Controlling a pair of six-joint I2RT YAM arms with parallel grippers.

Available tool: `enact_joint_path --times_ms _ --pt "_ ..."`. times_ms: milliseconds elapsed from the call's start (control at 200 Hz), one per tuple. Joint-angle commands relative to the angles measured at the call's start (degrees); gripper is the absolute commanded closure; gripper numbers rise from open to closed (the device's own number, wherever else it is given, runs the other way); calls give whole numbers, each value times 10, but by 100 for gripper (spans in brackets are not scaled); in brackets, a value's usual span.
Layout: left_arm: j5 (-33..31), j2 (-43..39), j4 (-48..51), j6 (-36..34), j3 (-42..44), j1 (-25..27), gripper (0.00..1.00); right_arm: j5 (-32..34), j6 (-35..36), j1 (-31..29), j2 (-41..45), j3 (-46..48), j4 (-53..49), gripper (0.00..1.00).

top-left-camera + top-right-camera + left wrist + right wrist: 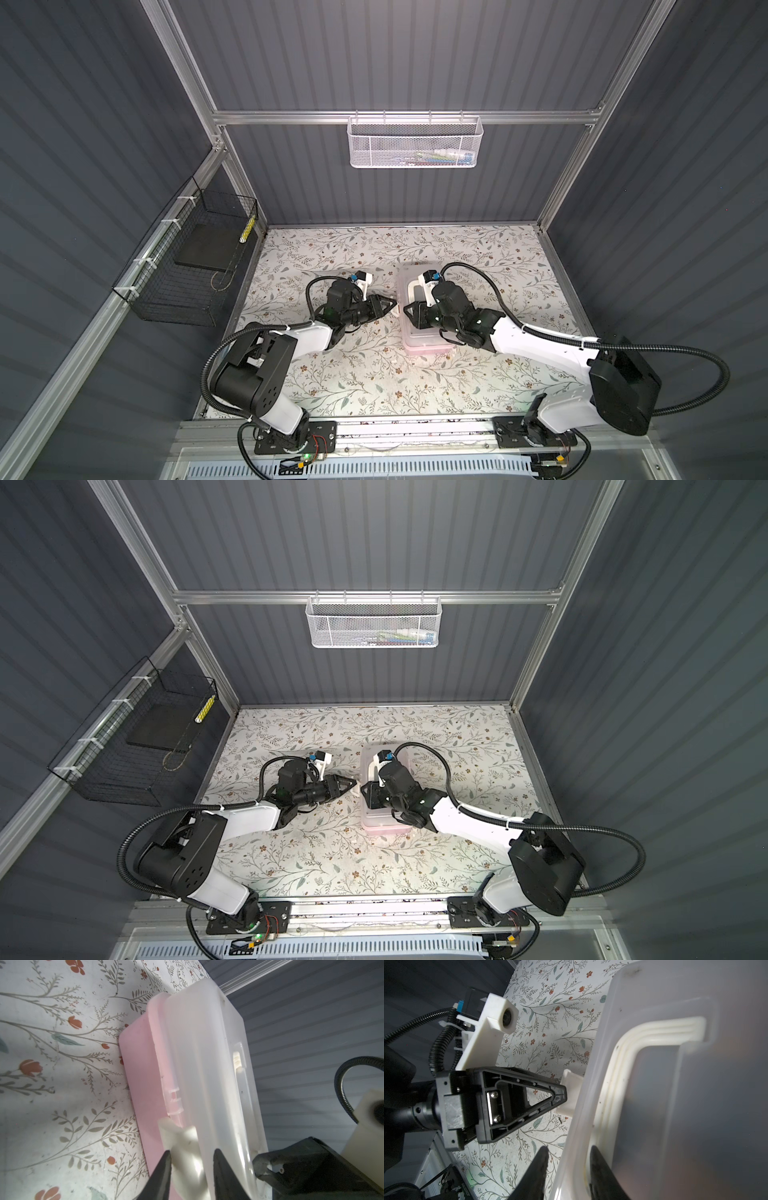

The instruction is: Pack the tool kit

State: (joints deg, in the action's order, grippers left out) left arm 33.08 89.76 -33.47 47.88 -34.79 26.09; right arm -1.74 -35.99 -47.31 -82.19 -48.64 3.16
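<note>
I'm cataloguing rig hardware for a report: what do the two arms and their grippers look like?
The left arm and right arm have white shells, black joints and black corrugated cables. The left gripper and right gripper have black triangular open-frame fingers, beside white camera mounts.

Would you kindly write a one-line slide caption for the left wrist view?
Left pincer astride the white latch of the pink box, frosted lid down, on the floral table.

Left gripper (392,300) facing right gripper (406,310) — tips near, at the tool kit (424,343)
</note>
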Motion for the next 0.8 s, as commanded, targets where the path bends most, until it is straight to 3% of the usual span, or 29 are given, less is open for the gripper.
enact_joint_path --times_ms 0,795 --pt "8 -10 -10 -1 -5 5 68 4 -7 2 -22 23 -64 64" --pt "3 19 -19 -2 -17 25 71 7 -8 2 -23 26 -64 64"
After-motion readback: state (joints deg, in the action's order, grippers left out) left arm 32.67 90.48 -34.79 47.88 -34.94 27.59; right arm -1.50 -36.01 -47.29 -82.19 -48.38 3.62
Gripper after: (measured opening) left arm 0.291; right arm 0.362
